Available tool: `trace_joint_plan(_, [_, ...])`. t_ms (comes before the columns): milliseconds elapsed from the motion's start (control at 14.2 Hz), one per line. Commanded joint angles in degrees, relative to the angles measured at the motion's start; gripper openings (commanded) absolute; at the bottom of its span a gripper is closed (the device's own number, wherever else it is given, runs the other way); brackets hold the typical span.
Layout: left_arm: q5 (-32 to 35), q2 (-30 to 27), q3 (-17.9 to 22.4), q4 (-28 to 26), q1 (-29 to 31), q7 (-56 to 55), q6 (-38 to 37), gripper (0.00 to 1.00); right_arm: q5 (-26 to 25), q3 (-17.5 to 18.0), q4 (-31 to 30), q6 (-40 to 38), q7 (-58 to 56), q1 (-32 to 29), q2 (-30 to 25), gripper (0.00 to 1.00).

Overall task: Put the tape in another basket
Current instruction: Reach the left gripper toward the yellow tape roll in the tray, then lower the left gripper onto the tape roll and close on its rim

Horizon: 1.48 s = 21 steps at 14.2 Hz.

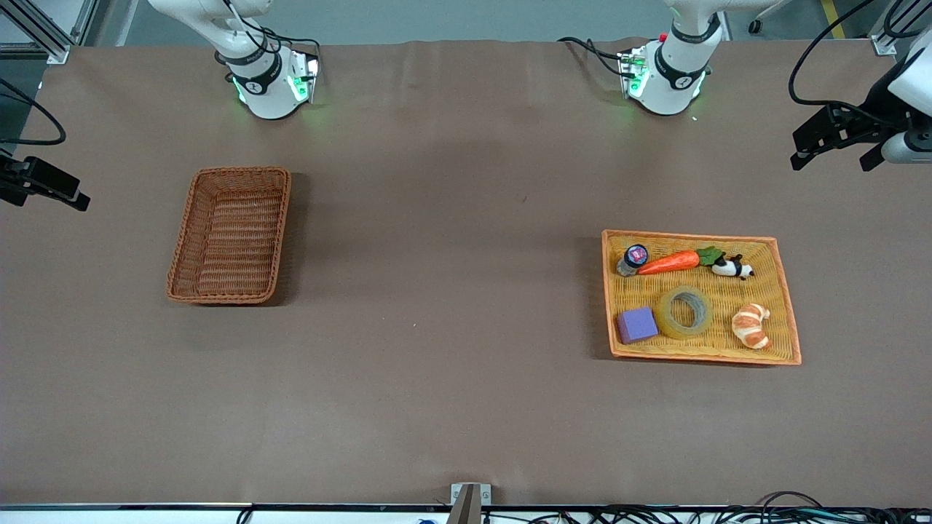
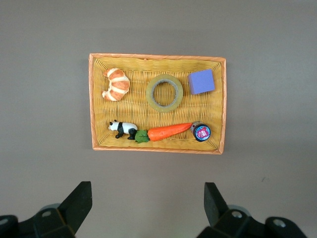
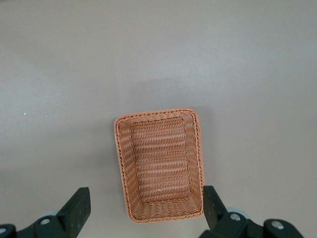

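Brown cloth covers the long table (image 1: pixel 451 349), with both arms' bases along its upper edge in the front view. Toward the left arm's end sits a shallow orange-yellow tray (image 1: pixel 790 320), and the tape (image 1: pixel 684 311) lies flat in it, between a purple cube (image 1: pixel 637 324) and a croissant (image 1: pixel 751 325). A carrot (image 1: pixel 673 262), a small bottle (image 1: pixel 632 260) and a panda figure (image 1: pixel 732 268) lie in the tray farther from the front camera than the tape. The left gripper (image 2: pixel 147 203) hangs high up with its jaws spread wide, holding nothing; the tape is well apart from it. Toward the right arm's end stands the reddish-brown basket (image 1: pixel 182 251). The right gripper (image 3: pixel 147 206) hovers high above that basket, jaws equally wide and holding nothing.
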Motion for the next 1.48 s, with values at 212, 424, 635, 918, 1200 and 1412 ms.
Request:
trace_joint_plan(212, [1.2, 1.5, -0.2, 1.1, 0.6, 1.1, 0.1, 1.0, 1.4, 0.1, -1.1, 0.4, -0.9, -0.6, -1.1, 1.0])
trace_joint_plan(424, [1.2, 4.5, -0.2, 0.9, 0.4, 4.1, 0.2, 1.0, 1.4, 0.1, -1.1, 0.4, -0.8, -0.6, -1.1, 1.0])
trace_joint_plan(635, [2.3, 7.8, -0.4, -0.1, 0.2, 4.1, 2.4, 1.0, 1.4, 0.1, -1.1, 0.5, -0.8, -0.6, -1.1, 1.0])
trace_joint_plan(918, [4.9, 9.6, -1.0, -7.2, 0.0, 3.3, 11.7, 1.0, 1.4, 0.1, -1.1, 0.5, -0.8, -0.6, -1.1, 1.0])
trace_joint_plan(1200, [4.9, 12.0, -1.0, -14.9, 0.0, 3.0, 24.5, 1.0, 1.4, 0.1, -1.1, 0.5, -0.8, -0.6, -1.1, 1.0])
trace_joint_plan(1412, [4.9, 15.0, -1.0, -17.1, 0.4, 3.0, 29.4, 1.0, 1.4, 0.1, -1.1, 0.5, -0.9, -0.6, -1.1, 1.0])
